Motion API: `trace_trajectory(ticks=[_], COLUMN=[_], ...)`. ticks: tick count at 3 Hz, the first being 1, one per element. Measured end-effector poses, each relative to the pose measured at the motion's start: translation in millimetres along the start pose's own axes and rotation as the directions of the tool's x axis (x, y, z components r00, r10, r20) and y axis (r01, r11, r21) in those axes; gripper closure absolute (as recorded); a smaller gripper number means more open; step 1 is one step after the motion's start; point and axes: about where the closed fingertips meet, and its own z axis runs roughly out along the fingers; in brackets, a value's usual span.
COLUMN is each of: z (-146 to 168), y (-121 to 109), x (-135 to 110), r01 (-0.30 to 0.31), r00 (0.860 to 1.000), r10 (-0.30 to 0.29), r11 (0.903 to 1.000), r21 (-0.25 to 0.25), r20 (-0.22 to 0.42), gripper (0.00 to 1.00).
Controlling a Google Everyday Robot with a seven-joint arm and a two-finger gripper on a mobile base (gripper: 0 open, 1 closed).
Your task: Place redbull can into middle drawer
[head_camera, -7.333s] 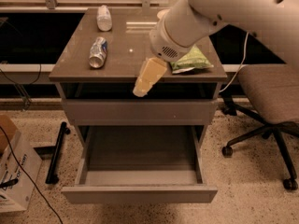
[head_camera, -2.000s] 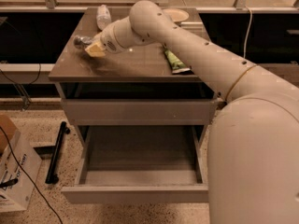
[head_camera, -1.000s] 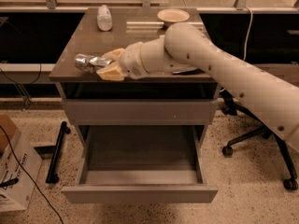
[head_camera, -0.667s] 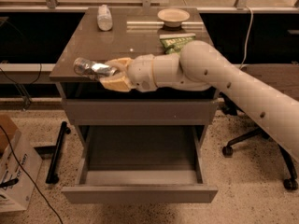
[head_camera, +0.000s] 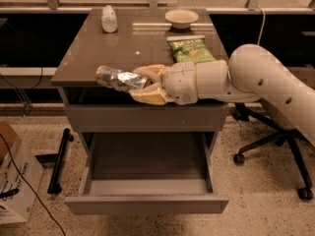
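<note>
Clasping the redbull can [head_camera: 117,77], the gripper [head_camera: 141,84] has shifted rightward at table [head_camera: 93,50] edge.

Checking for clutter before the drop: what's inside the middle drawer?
Middle drawer shows only its bare bottom panel; rear hidden under cabinet. End effector grips redbull can over cabinet's front edge.

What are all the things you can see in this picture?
redbull can: one, silver, sideways over the cabinet's front edge, in the gripper
middle drawer: one, grey, pulled open below
cabinet top: one, brown, middle of view
plastic bottle: one, clear, top's back left
bowl: one, tan, top's back
chip bag: one, green, top's right side
office chair: one, black, floor right
cardboard box: one, brown, floor left
gripper: one, cream, shut around the can
arm: one, white, reaching from right
</note>
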Motion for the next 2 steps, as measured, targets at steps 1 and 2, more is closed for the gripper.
trace_trajectory(ticks=[1, 2], z=[12, 24], y=[4, 9], x=[57, 99], r01=[-0.122, -0.241], r00=[0.958, 0.885], r10=[0.097, 0.171], r11=[0.9893, 0.9640], r21=[-0.080, -0.112], r20=[-0.271, -0.433], gripper=[1.00, 1.00])
